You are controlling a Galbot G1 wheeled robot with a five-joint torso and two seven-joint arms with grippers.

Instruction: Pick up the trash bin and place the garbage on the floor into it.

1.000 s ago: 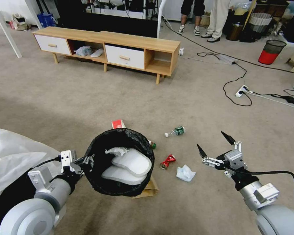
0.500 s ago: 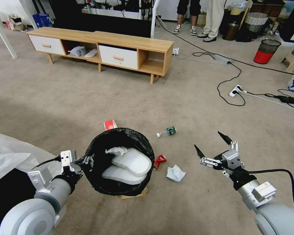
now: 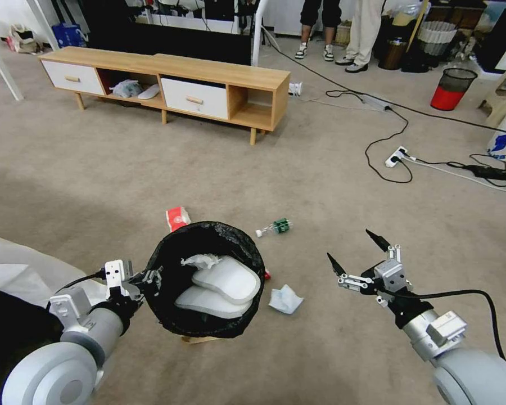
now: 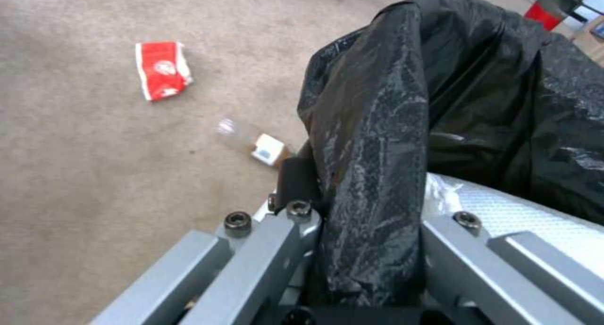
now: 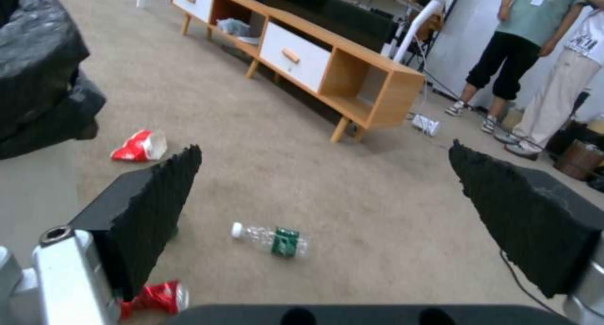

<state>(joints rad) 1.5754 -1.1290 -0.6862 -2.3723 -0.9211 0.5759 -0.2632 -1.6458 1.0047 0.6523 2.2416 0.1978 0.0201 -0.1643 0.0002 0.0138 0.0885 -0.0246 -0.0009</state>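
Leftward, the left gripper (image 3: 147, 277) has its fingers clamped on the bag-lined rim of the bin (image 3: 207, 279), holding it above the floor (image 3: 123, 180), its mouth tilted toward the camera with white items inside. To the right, the right gripper (image 3: 354, 252) hangs with fingers (image 5: 148, 212) spread wide apart, holding nothing. Garbage lies on the carpet: tissue (image 3: 285, 298) just beside the bin, bottle (image 3: 274, 228) and red-white packet (image 3: 177, 217) beyond it, red can (image 5: 154, 297) mostly hidden at the bin's right edge
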